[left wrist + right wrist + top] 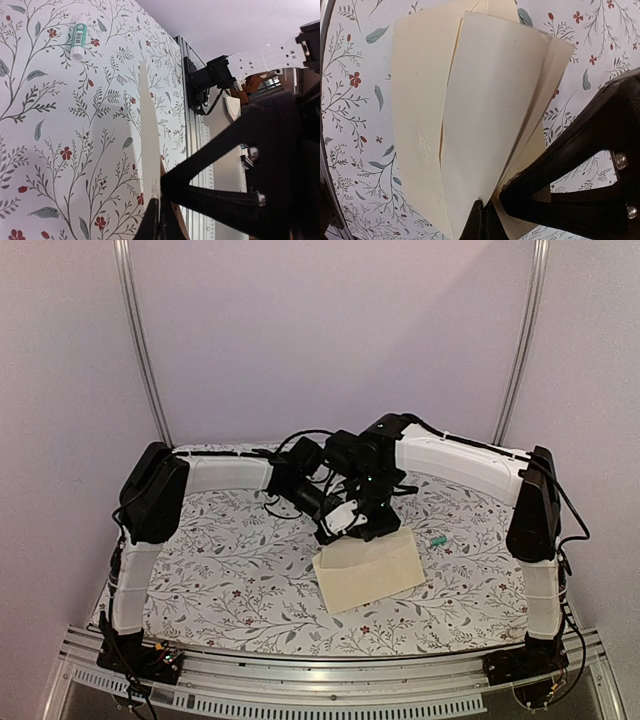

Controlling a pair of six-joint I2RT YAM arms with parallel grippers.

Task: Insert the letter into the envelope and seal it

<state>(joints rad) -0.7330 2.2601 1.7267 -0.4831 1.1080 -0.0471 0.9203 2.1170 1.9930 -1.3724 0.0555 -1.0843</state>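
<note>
We are holding the envelope over the middle of the floral table, a little right of centre. Its long axis is running across the table, with the right end angled slightly away from the arm bases. Its plain face is tilting toward the near edge. The left gripper is pressing its fingers together on the envelope's far long edge, which that wrist sees edge-on. The right gripper is pinching the fanned cream layers just beside it. A small green-and-white tube is lying near the envelope's far right corner.
</note>
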